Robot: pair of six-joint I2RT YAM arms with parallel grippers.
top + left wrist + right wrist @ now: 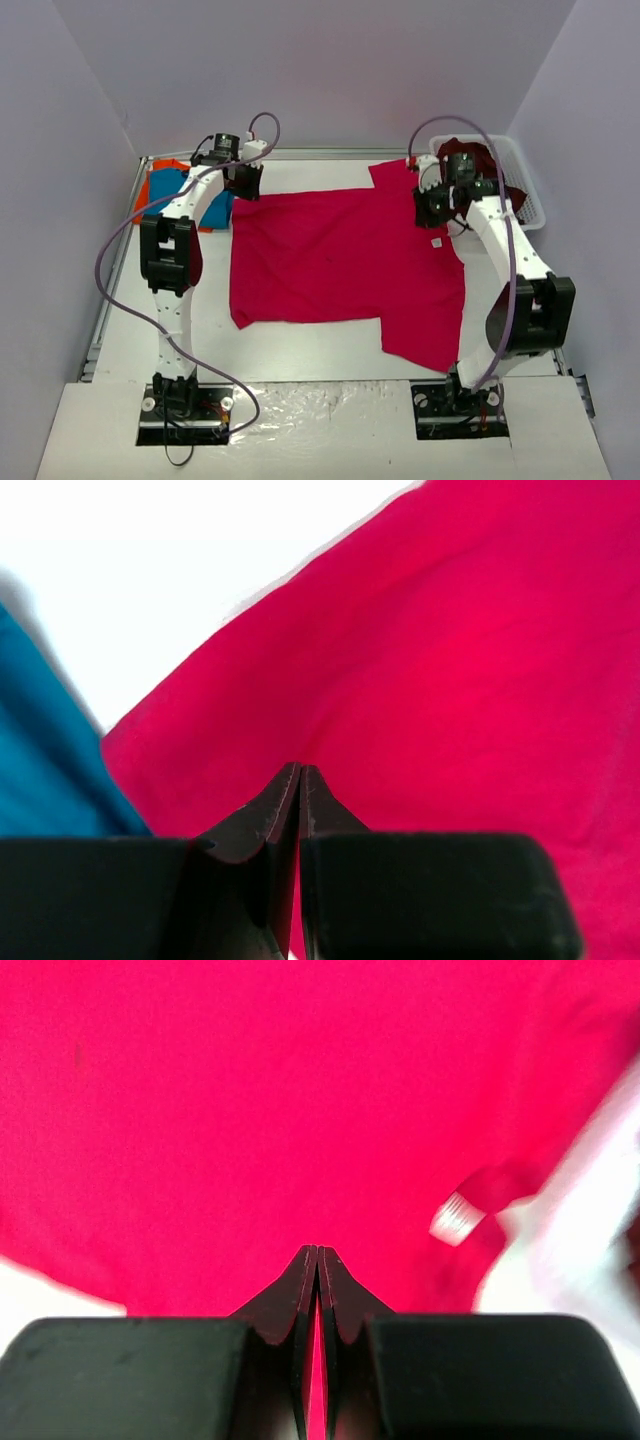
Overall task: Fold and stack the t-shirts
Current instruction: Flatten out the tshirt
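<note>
The crimson-pink t-shirt (340,255) lies spread flat on the white table, sleeves at the far right and near right. My left gripper (246,190) is shut with nothing in it, just above the shirt's far left corner; the left wrist view shows its closed tips (301,768) over the pink cloth (450,660). My right gripper (435,210) is shut with nothing in it, over the shirt's right side near the collar; its tips (317,1250) hover over the cloth (250,1110), with a white label (455,1218) close by.
A blue t-shirt (218,208) on an orange one (160,188) lies at the far left, beside my left gripper; the blue also shows in the left wrist view (40,770). A white mesh basket (528,190) at the far right holds a dark maroon t-shirt (465,150).
</note>
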